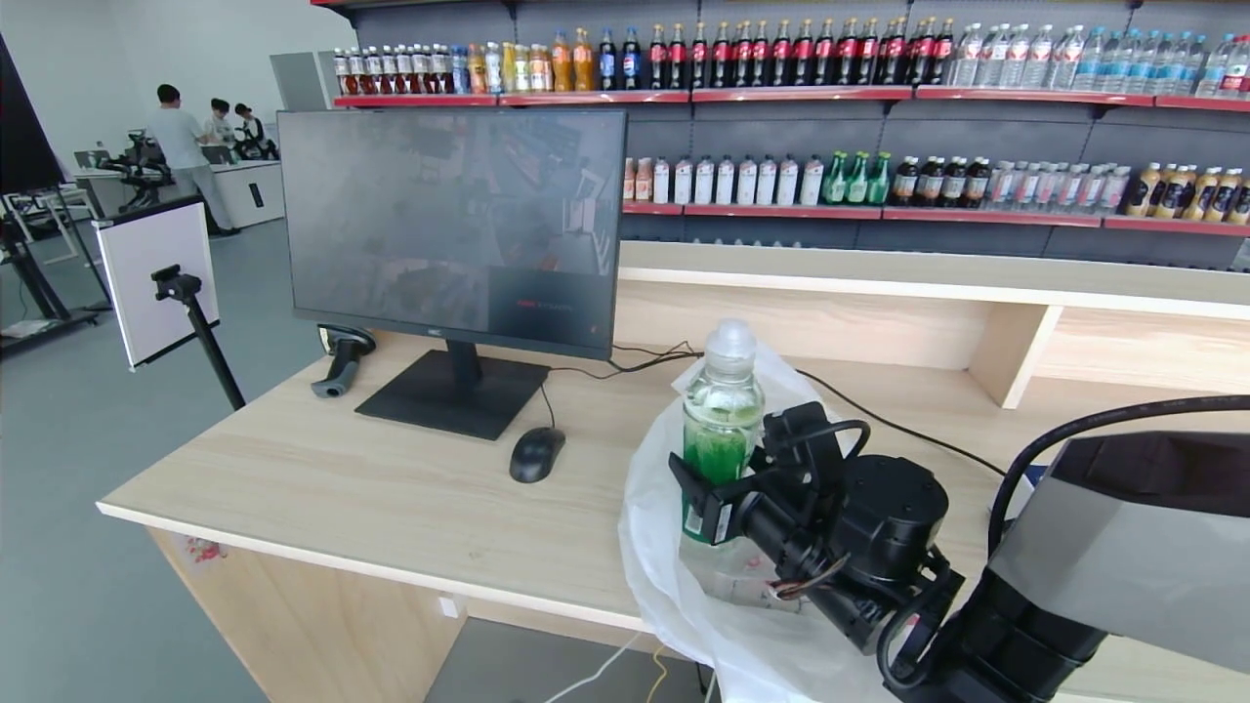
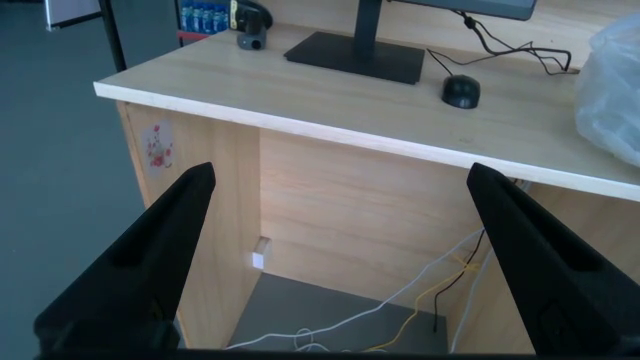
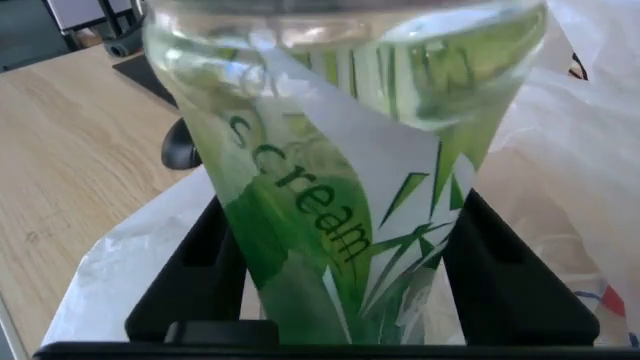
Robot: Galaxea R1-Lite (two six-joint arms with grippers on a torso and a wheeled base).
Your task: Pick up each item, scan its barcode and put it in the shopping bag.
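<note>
Currently: bottle (image 1: 723, 410), upright, being released by right tool (image 1: 718, 483) at bag (image 1: 652, 547) mouth on tabletop (image 1: 391, 488). Left tool (image 2: 340, 175) released, in front of tabletop edge. Finish letting go inside bag.

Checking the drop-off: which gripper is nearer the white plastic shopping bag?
Right. The right gripper, opening around the clear green-labelled bottle, is at the shopping bag; the left gripper hangs open before the wooden counter's front.

The black, round-jointed right arm (image 1: 879, 527) bears a grey shell (image 1: 1123, 547), looped cables (image 1: 1074, 430) and black end effector (image 1: 721, 483).
</note>
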